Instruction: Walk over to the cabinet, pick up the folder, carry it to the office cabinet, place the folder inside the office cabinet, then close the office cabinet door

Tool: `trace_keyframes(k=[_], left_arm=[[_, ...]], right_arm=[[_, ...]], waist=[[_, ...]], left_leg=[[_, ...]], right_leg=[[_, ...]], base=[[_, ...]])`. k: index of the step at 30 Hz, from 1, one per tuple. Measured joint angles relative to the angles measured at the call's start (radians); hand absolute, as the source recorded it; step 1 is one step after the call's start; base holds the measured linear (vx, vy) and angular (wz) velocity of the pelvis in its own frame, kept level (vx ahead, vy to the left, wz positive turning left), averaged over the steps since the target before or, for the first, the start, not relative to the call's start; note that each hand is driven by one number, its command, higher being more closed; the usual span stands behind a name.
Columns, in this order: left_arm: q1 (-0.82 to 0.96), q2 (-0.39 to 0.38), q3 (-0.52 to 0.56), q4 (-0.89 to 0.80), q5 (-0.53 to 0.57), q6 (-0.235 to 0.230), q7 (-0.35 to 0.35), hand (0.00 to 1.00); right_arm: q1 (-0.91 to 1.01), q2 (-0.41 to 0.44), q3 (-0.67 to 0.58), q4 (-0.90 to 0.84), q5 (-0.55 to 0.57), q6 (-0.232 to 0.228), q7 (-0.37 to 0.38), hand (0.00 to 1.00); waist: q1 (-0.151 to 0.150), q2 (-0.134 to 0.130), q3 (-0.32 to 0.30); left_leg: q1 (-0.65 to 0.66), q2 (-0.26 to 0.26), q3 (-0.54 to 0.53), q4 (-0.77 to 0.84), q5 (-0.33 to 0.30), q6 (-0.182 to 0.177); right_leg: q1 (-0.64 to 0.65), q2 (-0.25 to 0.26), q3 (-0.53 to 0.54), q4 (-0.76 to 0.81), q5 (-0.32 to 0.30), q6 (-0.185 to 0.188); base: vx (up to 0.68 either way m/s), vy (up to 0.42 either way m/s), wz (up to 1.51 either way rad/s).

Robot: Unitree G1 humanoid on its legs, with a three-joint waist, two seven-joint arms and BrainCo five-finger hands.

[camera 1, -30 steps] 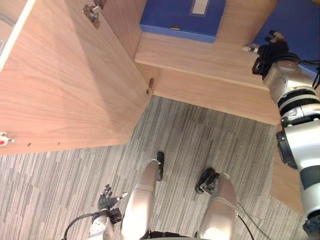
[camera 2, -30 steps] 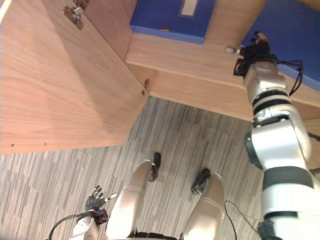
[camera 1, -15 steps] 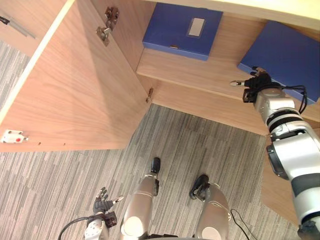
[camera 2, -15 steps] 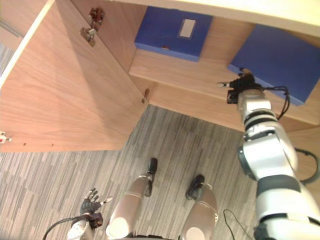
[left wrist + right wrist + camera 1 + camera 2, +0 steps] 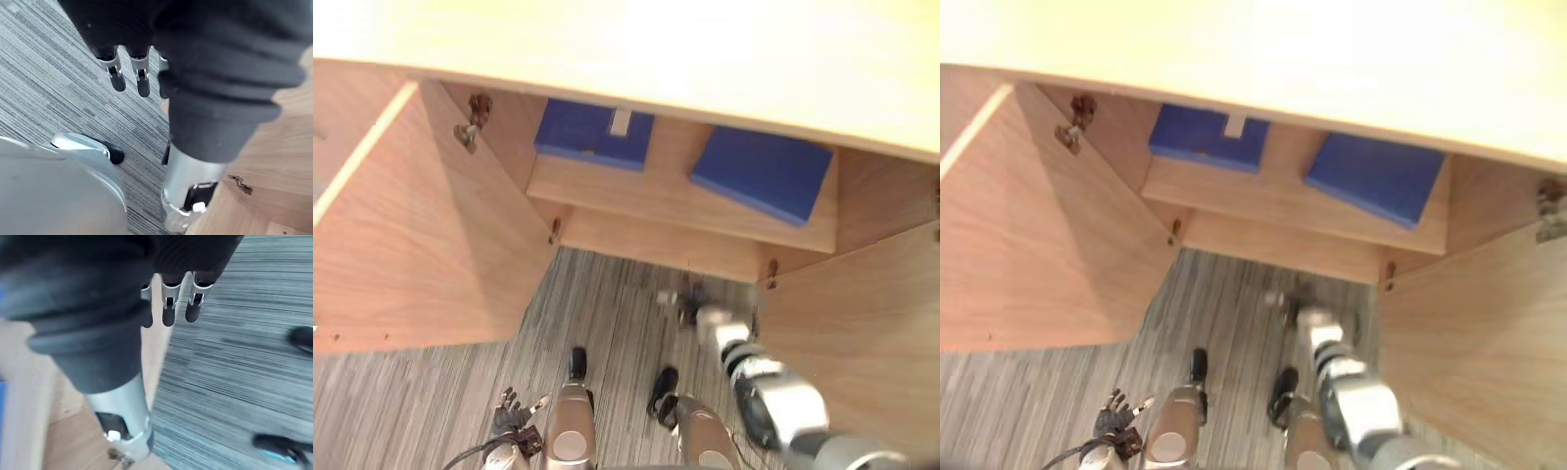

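Office cabinet (image 5: 675, 201) with left door (image 5: 431, 245) and right door (image 5: 852, 333) swung wide. Grey striped carpet (image 5: 607, 304) in front. Flat on the shelf inside, well apart: labelled blue folder (image 5: 592, 132) leftward, plain blue folder (image 5: 762, 174) rightward. Right hand (image 5: 688, 305) over carpet below the shelf edge, fingers straight, empty. Left hand (image 5: 512, 416) low over carpet, fingers loosely spread, empty.

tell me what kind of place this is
Most likely an office: a light wood cabinet with both doors open, two blue folders lying flat on its shelf, and grey striped carpet on the floor.
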Motion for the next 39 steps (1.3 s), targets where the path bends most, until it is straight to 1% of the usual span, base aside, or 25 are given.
trace_keyframes(k=[3, 5, 7, 8, 9, 10, 11, 13, 14, 16, 17, 18, 19, 21, 23, 24, 26, 29, 30, 31, 34, 36, 37, 38, 39], left_arm=[[-0.040, -0.028, 0.071, 0.051, 0.014, 0.000, 0.014, 0.00], [-0.069, -0.041, 0.137, 0.114, 0.042, 0.001, 0.030, 0.00], [-0.073, -0.049, 0.175, 0.146, 0.047, 0.000, 0.038, 0.00], [-0.074, -0.050, 0.197, 0.168, 0.051, 0.001, 0.041, 0.00], [-0.074, -0.053, 0.209, 0.179, 0.048, 0.001, 0.043, 0.00], [-0.078, -0.055, 0.257, 0.198, 0.044, -0.001, 0.047, 0.00], [-0.077, -0.058, 0.297, 0.214, 0.041, -0.004, 0.050, 0.00], [-0.077, -0.058, 0.318, 0.242, 0.041, -0.006, 0.049, 0.00], [-0.074, -0.057, 0.335, 0.264, 0.041, -0.006, 0.049, 0.00], [-0.073, -0.057, 0.343, 0.286, 0.040, -0.004, 0.049, 0.00], [-0.071, -0.057, 0.334, 0.291, 0.040, -0.001, 0.048, 0.00], [-0.077, -0.057, 0.315, 0.288, 0.033, -0.001, 0.048, 0.00], [-0.085, -0.057, 0.304, 0.289, 0.029, -0.001, 0.047, 0.00], [-0.111, -0.057, 0.254, 0.295, 0.030, 0.004, 0.046, 0.00], [-0.126, -0.048, 0.190, 0.313, 0.046, 0.006, 0.046, 0.00], [-0.129, -0.048, 0.167, 0.314, 0.048, 0.008, 0.046, 0.00], [-0.147, -0.039, 0.082, 0.314, 0.072, 0.008, 0.050, 0.00], [-0.151, -0.032, -0.003, 0.314, 0.077, 0.001, 0.054, 0.00], [-0.151, -0.032, -0.017, 0.314, 0.079, 0.000, 0.056, 0.00], [-0.150, -0.023, -0.038, 0.324, 0.088, -0.001, 0.061, 0.00], [-0.131, 0.006, -0.042, 0.333, 0.101, -0.006, 0.070, 0.00], [-0.117, 0.053, -0.038, 0.343, 0.109, -0.005, 0.072, 0.00], [-0.116, 0.061, -0.033, 0.352, 0.109, -0.004, 0.072, 0.00], [-0.110, 0.064, -0.027, 0.360, 0.110, 0.001, 0.072, 0.00], [-0.097, 0.045, -0.003, 0.372, 0.111, 0.005, 0.068, 0.00]], right_arm=[[0.186, 0.048, -0.099, 0.023, 0.044, -0.003, 0.002, 0.00], [0.314, 0.030, -0.154, -0.020, 0.072, -0.050, -0.005, 0.00], [0.363, 0.030, -0.199, -0.043, 0.060, -0.070, -0.004, 0.00], [0.372, 0.031, -0.234, -0.033, 0.054, -0.070, -0.003, 0.00], [0.375, 0.032, -0.250, -0.032, 0.039, -0.070, -0.002, 0.00], [0.377, 0.034, -0.258, -0.024, 0.033, -0.071, 0.004, 0.00], [0.388, 0.034, -0.265, -0.014, 0.030, -0.071, 0.013, 0.00], [0.402, 0.035, -0.301, -0.012, 0.008, -0.069, 0.024, 0.00], [0.412, 0.035, -0.304, -0.014, -0.014, -0.067, 0.032, 0.00], [0.424, 0.035, -0.308, -0.018, -0.040, -0.064, 0.039, 0.00], [0.422, 0.035, -0.309, -0.029, -0.044, -0.054, 0.042, 0.00], [0.420, 0.034, -0.287, -0.036, -0.044, -0.052, 0.045, 0.00], [0.420, 0.033, -0.279, -0.038, -0.044, -0.052, 0.045, 0.00], [0.403, 0.027, -0.247, -0.046, -0.044, -0.061, 0.043, 0.00], [0.396, 0.013, -0.179, -0.041, -0.043, -0.058, 0.038, 0.00], [0.390, 0.012, -0.162, -0.039, -0.043, -0.058, 0.035, 0.00], [0.347, 0.007, -0.139, -0.032, -0.039, -0.058, 0.030, 0.00], [0.312, 0.003, -0.145, -0.025, -0.009, -0.059, 0.015, 0.00], [0.307, 0.004, -0.149, -0.025, 0.003, -0.059, 0.014, 0.00], [0.302, 0.006, -0.177, -0.025, 0.012, -0.059, 0.012, 0.00], [0.301, 0.011, -0.210, 0.001, 0.043, -0.058, 0.007, 0.00], [0.313, 0.023, -0.214, 0.037, 0.048, -0.055, 0.010, 0.00], [0.317, 0.021, -0.218, 0.047, 0.050, -0.054, 0.009, 0.00], [0.323, 0.013, -0.220, 0.056, 0.055, -0.055, 0.009, 0.00], [0.331, -0.011, -0.227, 0.066, 0.062, -0.055, 0.012, 0.00]], waist=[[-0.012, -0.001, -0.011], [-0.032, -0.012, -0.058], [-0.049, -0.024, -0.089], [-0.049, -0.030, -0.111], [-0.048, -0.023, -0.118], [-0.041, -0.034, -0.121], [-0.046, -0.047, -0.141], [-0.050, -0.053, -0.177], [-0.051, -0.051, -0.202], [-0.054, -0.038, -0.238], [-0.049, -0.034, -0.248], [-0.056, -0.033, -0.249], [-0.062, -0.029, -0.250], [-0.075, -0.022, -0.257], [-0.085, -0.022, -0.259], [-0.086, -0.021, -0.261], [-0.086, -0.014, -0.255], [-0.089, -0.002, -0.235], [-0.089, 0.000, -0.227], [-0.087, -0.006, -0.216], [-0.079, -0.016, -0.205], [-0.077, -0.077, -0.199], [-0.073, -0.087, -0.199], [-0.072, -0.083, -0.204], [-0.079, -0.056, -0.206]], left_leg=[[-0.003, 0.010, 0.016, 0.115, -0.021, 0.024], [-0.025, 0.011, 0.024, 0.176, -0.028, 0.025], [-0.013, 0.005, 0.022, 0.159, -0.086, 0.038], [-0.007, -0.004, 0.020, 0.105, -0.094, 0.040], [0.009, -0.012, 0.011, 0.060, -0.093, 0.041], [0.049, -0.031, 0.010, 0.023, -0.069, 0.029], [0.074, -0.051, 0.046, -0.004, -0.078, 0.038], [0.094, -0.063, 0.100, -0.019, -0.093, 0.053], [0.131, -0.068, 0.165, -0.033, -0.099, 0.062], [0.164, -0.070, 0.230, -0.063, -0.103, 0.068], [0.210, -0.073, 0.275, -0.092, -0.102, 0.070], [0.246, -0.078, 0.297, -0.100, -0.106, 0.070], [0.259, -0.081, 0.297, -0.100, -0.112, 0.069], [0.319, -0.100, 0.305, -0.128, -0.129, 0.069], [0.362, -0.131, 0.298, -0.155, -0.129, 0.070], [0.366, -0.136, 0.294, -0.156, -0.128, 0.071], [0.362, -0.149, 0.217, -0.162, -0.121, 0.081], [0.364, -0.146, 0.186, -0.199, -0.101, 0.100], [0.367, -0.144, 0.184, -0.210, -0.093, 0.101], [0.369, -0.141, 0.178, -0.219, -0.086, 0.099], [0.384, -0.115, 0.165, -0.230, -0.073, 0.075], [0.410, -0.123, 0.135, -0.250, -0.066, 0.031], [0.420, -0.122, 0.128, -0.259, -0.066, 0.018], [0.425, -0.108, 0.116, -0.275, -0.061, 0.003], [0.416, -0.074, 0.062, -0.286, -0.060, -0.013]], right_leg=[[0.059, 0.002, 0.002, -0.008, -0.017, 0.006], [0.081, 0.000, 0.010, -0.024, -0.016, 0.006], [0.108, 0.000, 0.016, -0.039, -0.015, -0.004], [0.110, -0.002, 0.023, -0.036, -0.018, -0.004], [0.114, -0.002, 0.034, -0.032, -0.020, 0.001], [0.117, -0.012, 0.068, -0.021, -0.026, 0.019], [0.112, -0.029, 0.098, -0.040, -0.012, 0.042], [0.119, -0.035, 0.131, -0.082, 0.025, 0.058], [0.138, -0.042, 0.175, -0.126, 0.054, 0.064], [0.137, -0.057, 0.177, -0.151, 0.076, 0.052], [0.130, -0.073, 0.136, -0.113, 0.070, 0.043], [0.101, -0.096, 0.085, -0.017, 0.056, 0.032], [0.082, -0.106, 0.060, 0.037, 0.055, 0.028], [-0.001, -0.176, -0.007, 0.261, 0.057, -0.003], [-0.001, -0.222, -0.063, 0.330, 0.066, -0.018], [0.001, -0.231, -0.075, 0.331, 0.067, -0.018], [0.017, -0.232, -0.079, 0.269, 0.069, -0.017], [0.062, -0.193, -0.058, 0.147, 0.099, 0.004], [0.059, -0.193, -0.046, 0.147, 0.092, 0.007], [0.056, -0.202, -0.032, 0.141, 0.067, 0.025], [0.061, -0.209, 0.021, 0.048, 0.082, 0.035], [0.071, -0.219, 0.096, -0.014, 0.192, 0.075], [0.083, -0.219, 0.101, -0.015, 0.156, 0.120], [0.104, -0.204, 0.098, -0.039, 0.121, 0.139], [0.108, -0.162, 0.067, -0.049, 0.109, 0.123]], base=[[0.01, -0.032, -0.04], [0.00, 0.023, -0.04], [0.03, 0.075, 0.02], [0.05, 0.122, -0.05], [0.06, 0.200, -0.37], [0.07, 0.215, -0.58], [0.08, 0.221, -0.62], [0.14, 0.229, -0.74], [0.19, 0.240, -0.99], [0.14, 0.162, -1.03], [0.14, 0.127, -1.05], [0.12, 0.098, -0.81], [0.08, 0.052, -0.60], [0.06, 0.044, -0.34], [0.05, 0.080, -0.03], [0.06, 0.050, -0.07], [0.05, -0.041, -0.14], [0.01, 0.003, 0.06], [-0.01, 0.018, 0.17], [-0.01, -0.020, 0.16], [0.01, -0.096, 0.13], [0.05, -0.271, 0.25], [0.07, -0.336, 0.13], [0.05, -0.311, 0.14], [0.05, -0.295, 0.15]])
